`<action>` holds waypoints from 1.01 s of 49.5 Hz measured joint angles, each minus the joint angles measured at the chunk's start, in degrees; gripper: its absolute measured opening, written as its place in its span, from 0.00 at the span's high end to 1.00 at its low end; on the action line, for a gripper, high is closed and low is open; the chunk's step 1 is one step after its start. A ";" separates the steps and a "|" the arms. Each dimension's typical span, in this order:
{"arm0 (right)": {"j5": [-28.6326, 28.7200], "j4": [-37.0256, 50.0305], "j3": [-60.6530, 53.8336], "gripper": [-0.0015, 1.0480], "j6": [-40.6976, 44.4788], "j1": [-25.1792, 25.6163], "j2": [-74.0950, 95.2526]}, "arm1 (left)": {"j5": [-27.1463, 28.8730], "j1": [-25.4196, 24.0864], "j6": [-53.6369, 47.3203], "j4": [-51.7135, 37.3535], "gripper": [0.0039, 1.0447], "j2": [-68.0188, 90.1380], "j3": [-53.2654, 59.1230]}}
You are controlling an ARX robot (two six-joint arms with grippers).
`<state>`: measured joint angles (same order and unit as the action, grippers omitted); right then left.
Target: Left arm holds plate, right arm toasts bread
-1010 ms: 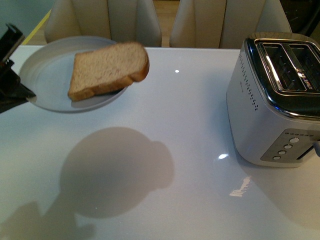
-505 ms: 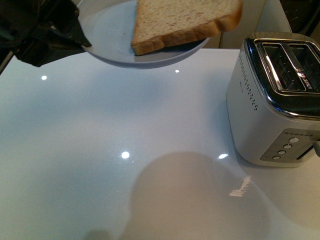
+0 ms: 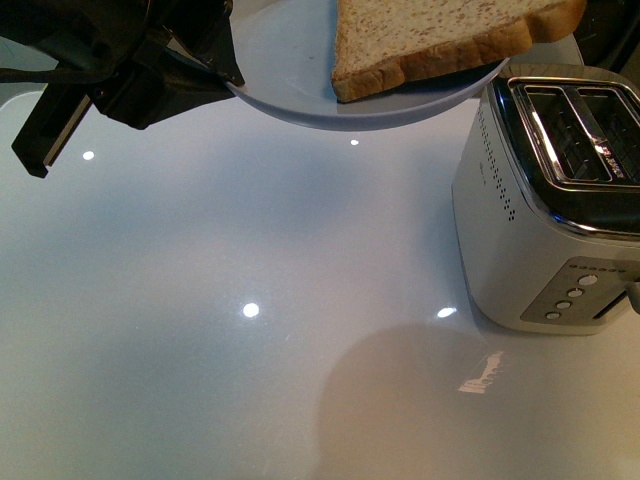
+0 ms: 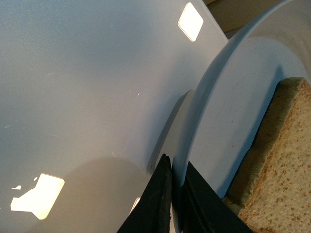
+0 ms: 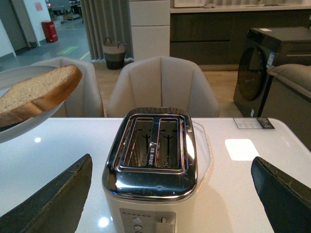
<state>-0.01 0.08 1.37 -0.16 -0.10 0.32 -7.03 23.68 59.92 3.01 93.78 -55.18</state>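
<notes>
My left gripper is shut on the rim of the pale blue-grey plate and holds it in the air at the top of the front view, beside the toaster. The bread lies on the plate and overhangs its right edge. In the left wrist view my black fingers pinch the plate's rim, with the bread close by. My right gripper is open and empty, its fingers wide apart on either side of the toaster. The plate and bread show there too.
The silver two-slot toaster stands on the white glossy table at the right, slots up and empty. Beige chairs stand behind the table. A dark cabinet is further back.
My left arm has lifted the plate with the bread and carried it right, from the table's left side to beside the toaster. The plate's shadow on the table moved right too.
</notes>
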 joint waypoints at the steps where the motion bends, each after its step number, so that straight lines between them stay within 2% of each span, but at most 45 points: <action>1: 0.00 0.00 0.00 0.09 0.00 0.00 0.00 | -0.02 0.00 0.00 0.00 0.97 0.00 0.00; 6: 0.07 -0.02 0.00 0.09 0.02 0.02 0.02 | -0.02 0.00 0.00 0.00 0.97 0.00 0.00; 13: 20.96 -21.92 8.63 0.09 6.45 6.78 13.90 | 0.17 0.00 0.09 0.00 0.97 -0.04 0.00; 16: 27.15 -27.36 10.10 0.09 7.91 8.44 18.53 | -0.26 0.24 0.15 0.00 0.97 -0.13 -0.11; 23: 32.48 -25.70 12.31 0.09 7.61 11.17 21.99 | 0.22 0.11 0.22 0.00 0.97 -0.15 -0.13; 30: 33.99 -20.70 15.19 0.09 5.16 12.48 25.70 | 0.07 0.11 0.24 0.00 0.97 -0.15 -0.17; 36: 33.00 -16.52 16.66 0.09 1.38 11.15 29.31 | -0.02 0.15 0.24 0.00 0.97 -0.15 -0.20; 40: 31.32 -12.87 17.84 0.09 -1.90 8.79 32.00 | 0.00 0.15 0.24 0.00 0.97 -0.15 -0.20; 43: 27.71 -6.60 19.91 0.09 -6.67 4.74 36.41 | -0.02 0.15 0.24 0.00 0.97 -0.15 -0.20; 50: 23.19 2.27 23.98 0.09 -13.51 -0.79 44.11 | -0.02 0.15 0.24 0.00 0.97 -0.15 -0.20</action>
<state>23.18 2.35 25.34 -13.67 -0.89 44.42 -7.05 23.84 60.16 3.01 93.62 -55.37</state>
